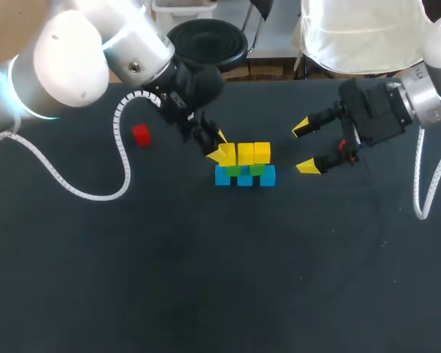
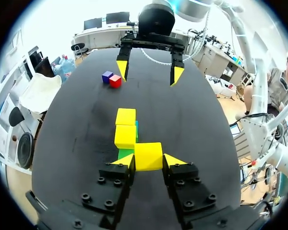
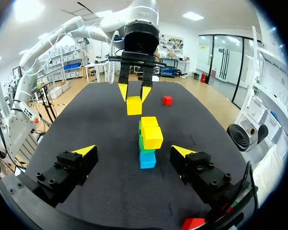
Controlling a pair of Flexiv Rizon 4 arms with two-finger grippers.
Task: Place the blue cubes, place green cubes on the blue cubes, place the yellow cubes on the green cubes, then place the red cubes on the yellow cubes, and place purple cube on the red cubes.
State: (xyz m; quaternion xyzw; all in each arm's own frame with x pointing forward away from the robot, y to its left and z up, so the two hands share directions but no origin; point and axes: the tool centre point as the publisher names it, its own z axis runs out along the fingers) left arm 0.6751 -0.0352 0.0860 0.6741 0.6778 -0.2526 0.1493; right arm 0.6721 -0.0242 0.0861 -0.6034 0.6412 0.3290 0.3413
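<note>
A row of blue cubes (image 1: 245, 179) lies mid-table with green cubes (image 1: 256, 170) on top and two yellow cubes (image 1: 253, 153) above those. At the stack's left end my left gripper (image 1: 222, 151) is shut on a third yellow cube (image 2: 148, 156), a little higher than the other two yellow cubes (image 2: 125, 136). My right gripper (image 1: 303, 148) stands open to the right of the stack, nothing between its fingers. In the right wrist view the stack (image 3: 147, 159) is ahead of the right gripper (image 3: 134, 151). One red cube (image 1: 140, 134) lies at the back left. Another red cube (image 2: 115, 81) sits beside a purple cube (image 2: 107, 76).
The red and purple pair lies under my right arm, mostly hidden in the head view; the red one (image 3: 192, 224) shows right beside my right finger. The left arm's white cable (image 1: 95, 193) loops over the table's left part. The dark table (image 1: 206, 279) stretches wide in front.
</note>
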